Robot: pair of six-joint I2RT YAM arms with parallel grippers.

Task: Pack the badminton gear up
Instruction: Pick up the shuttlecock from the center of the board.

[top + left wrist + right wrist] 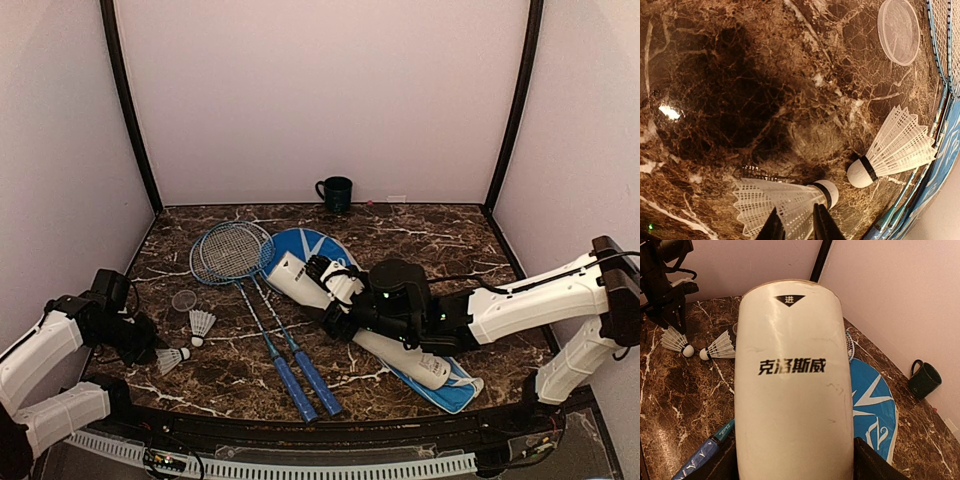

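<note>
Straddling the near shuttlecock [785, 197], the left gripper [795, 215] has its jaws drawn narrow on either side of the feather skirt, though whether they truly bite cannot be told. That shuttlecock lies on its side on the worktop [430, 240], at the left front. Its cork points toward the second shuttlecock [895, 147] and the rackets [235, 255], and its skirt flares back toward the arm.

Over on the other side, the right gripper [330, 293] has its jaws clamped round the white tube [790, 390] at mid-length. The tube sits over the blue cover [455, 395], its long axis running on a diagonal from back-left to front-right. The end marked with a black arrow faces the shuttlecocks.

The danger is plain: a pinch on flared feathers could crush them, or the shuttlecock could squirt free on the lift. The round tube could also twist in its hold and leave its mouth off line.
</note>
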